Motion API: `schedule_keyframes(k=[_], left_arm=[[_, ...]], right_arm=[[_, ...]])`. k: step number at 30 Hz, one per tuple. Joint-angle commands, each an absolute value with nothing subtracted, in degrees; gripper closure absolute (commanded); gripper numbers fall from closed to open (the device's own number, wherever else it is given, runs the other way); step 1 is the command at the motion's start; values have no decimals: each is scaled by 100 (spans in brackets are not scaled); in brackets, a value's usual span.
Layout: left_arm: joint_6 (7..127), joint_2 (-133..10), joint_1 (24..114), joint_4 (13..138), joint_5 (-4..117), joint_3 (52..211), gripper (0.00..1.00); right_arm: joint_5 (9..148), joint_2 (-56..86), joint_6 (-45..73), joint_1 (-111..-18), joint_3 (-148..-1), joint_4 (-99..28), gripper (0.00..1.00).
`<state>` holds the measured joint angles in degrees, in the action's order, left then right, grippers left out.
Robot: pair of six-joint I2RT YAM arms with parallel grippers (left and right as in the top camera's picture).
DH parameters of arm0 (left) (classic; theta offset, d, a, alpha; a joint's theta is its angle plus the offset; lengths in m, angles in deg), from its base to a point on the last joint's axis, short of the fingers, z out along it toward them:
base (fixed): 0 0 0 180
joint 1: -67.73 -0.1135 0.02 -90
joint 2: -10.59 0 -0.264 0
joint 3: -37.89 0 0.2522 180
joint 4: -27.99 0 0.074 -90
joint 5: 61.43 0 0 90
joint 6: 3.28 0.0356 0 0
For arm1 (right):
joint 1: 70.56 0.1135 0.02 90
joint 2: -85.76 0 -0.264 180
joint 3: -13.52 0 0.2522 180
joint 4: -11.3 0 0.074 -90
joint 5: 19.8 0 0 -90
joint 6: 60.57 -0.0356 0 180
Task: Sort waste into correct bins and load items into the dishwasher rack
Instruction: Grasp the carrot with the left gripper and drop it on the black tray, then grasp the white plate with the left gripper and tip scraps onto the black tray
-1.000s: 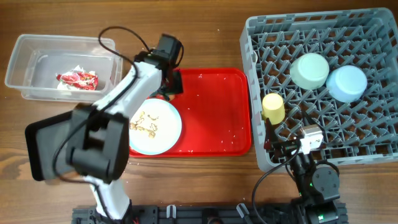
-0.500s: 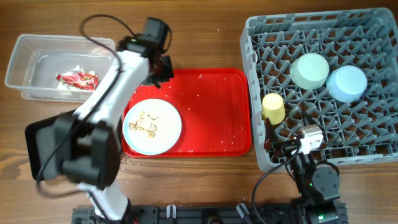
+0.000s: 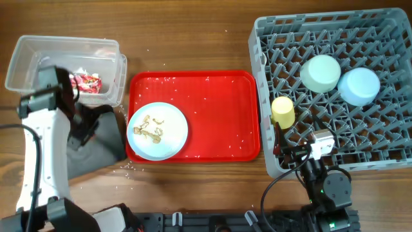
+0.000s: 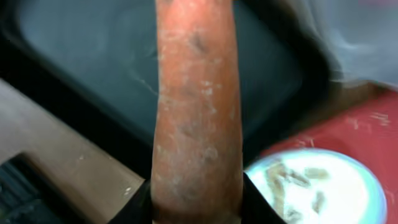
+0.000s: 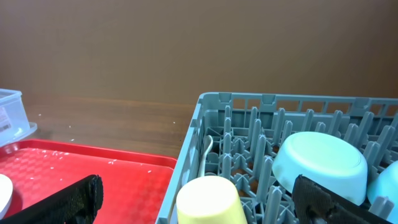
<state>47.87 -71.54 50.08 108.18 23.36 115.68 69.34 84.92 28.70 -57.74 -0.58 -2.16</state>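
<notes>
While mint-green bowl (image 3: 321,73), pale-blue bowl (image 3: 358,86) and yellow cup (image 3: 282,111) sit racked, the left pincer (image 4: 196,202) clamps a carrot piece (image 4: 196,106) over the black tray (image 4: 81,56); the scrap-strewn plate (image 3: 174,138) waits.

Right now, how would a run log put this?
left jaws: holding carrot piece | over: black tray | right jaws: open by rack

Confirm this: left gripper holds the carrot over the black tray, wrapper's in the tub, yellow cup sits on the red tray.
Wrong about the cup: it stands in the rack, not on the red tray, as the overhead view shows. The rest holds: the left gripper grips the carrot over the black tray, and the wrapper lies in the tub.
</notes>
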Motion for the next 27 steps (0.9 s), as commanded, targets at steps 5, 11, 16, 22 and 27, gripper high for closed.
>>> schedule_keyframes(k=[5, 11, 16, 22, 27], left_arm=[[4625, -7243, 4114, 9059, 3105, 10254, 0], [4901, -7169, 4945, 9924, 3967, 11362, 4], [5222, -7331, 7688, 9780, 3059, 11450, 24], [5801, -8516, 10363, 8995, 1645, 11450, 42], [5736, -9333, 10721, 8724, 1604, 11450, 69]], right_arm=[[7025, 8549, 2929, -5789, -54, -201, 0], [7025, 8549, 2929, -5789, -54, -201, 0], [7025, 8549, 2927, -5789, -54, -201, 0], [7025, 8549, 2927, -5789, -54, -201, 0], [7023, 8549, 2927, -5789, -54, -201, 0]])
